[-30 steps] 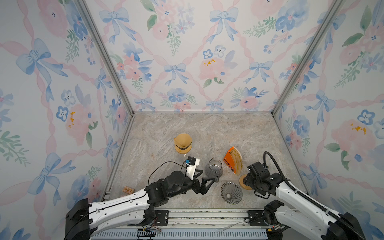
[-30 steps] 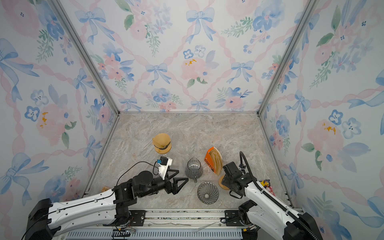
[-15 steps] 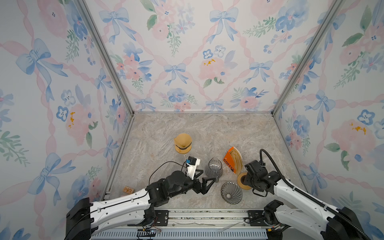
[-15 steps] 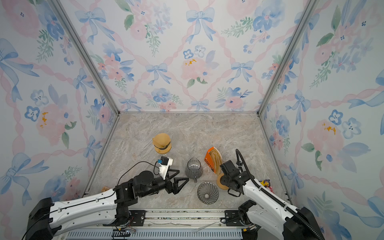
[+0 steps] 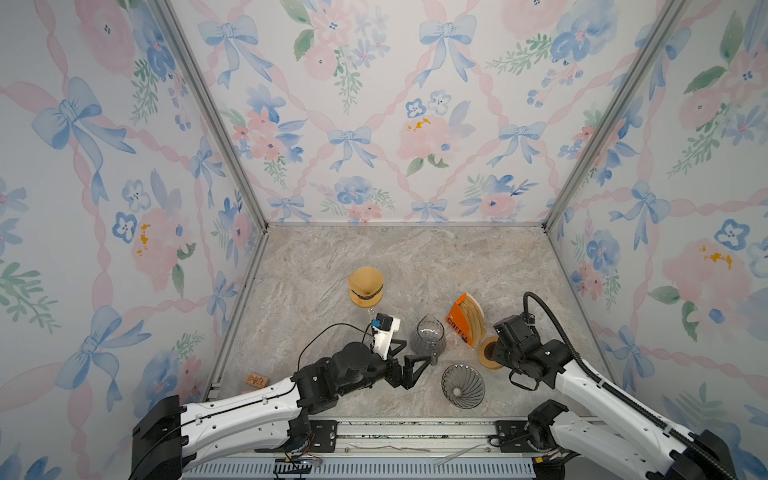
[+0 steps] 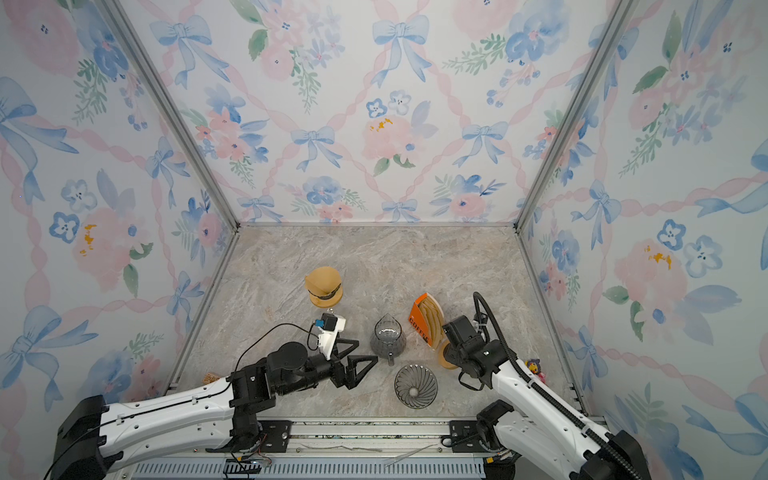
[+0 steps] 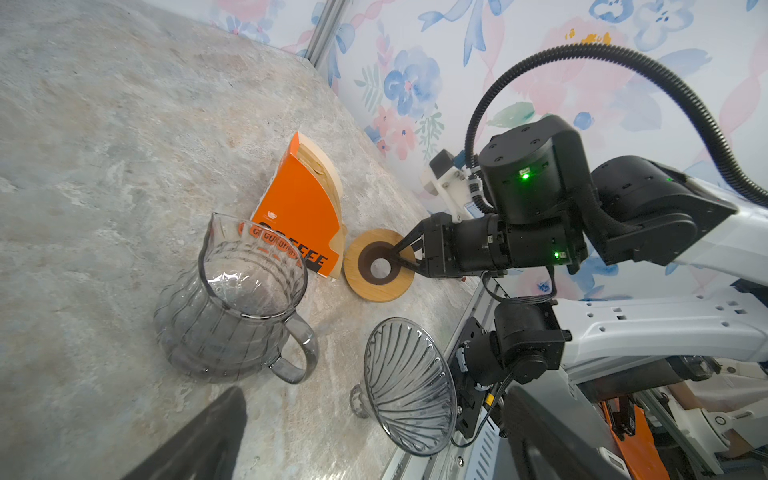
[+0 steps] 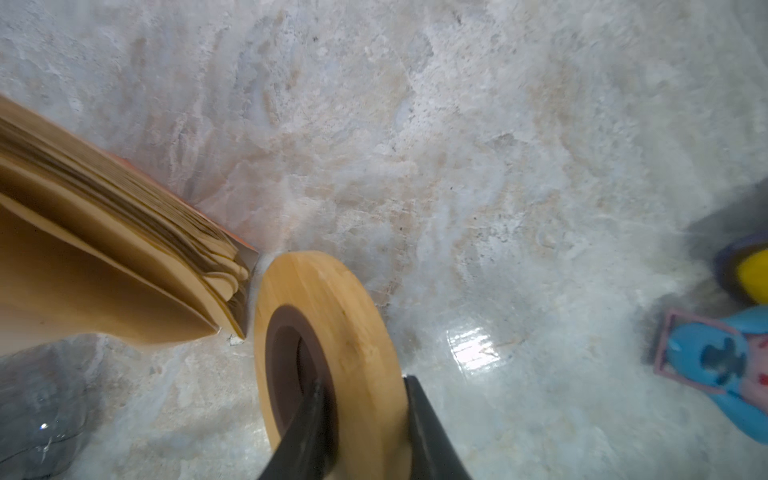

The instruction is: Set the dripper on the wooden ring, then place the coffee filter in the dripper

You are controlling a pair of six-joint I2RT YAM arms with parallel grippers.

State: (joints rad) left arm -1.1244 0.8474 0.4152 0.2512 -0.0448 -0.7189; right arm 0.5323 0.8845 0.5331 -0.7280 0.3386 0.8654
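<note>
Right hand [image 8: 363, 380] astride wooden ring [image 8: 332, 291]

Two arms, same build: white shells, black joints.
Left arm [image 5: 241, 415] and right arm [image 5: 615, 399]: glossy white link covers with small dark slots, black cylindrical joint housings, black base blocks at the near edge. Right arm has a ribbed black conduit [image 7: 598, 47]; left arm has a thin black cable [image 5: 338, 324] to a white wrist camera mount [image 5: 385, 337] with a blue part. Left claw [image 5: 417, 353]: black triangular open-frame fingers. In the left wrist view, the right arm's round joint cap [image 7: 515, 145] shows a ring of screw holes, with green LEDs [image 7: 524, 176] lit below.
</note>
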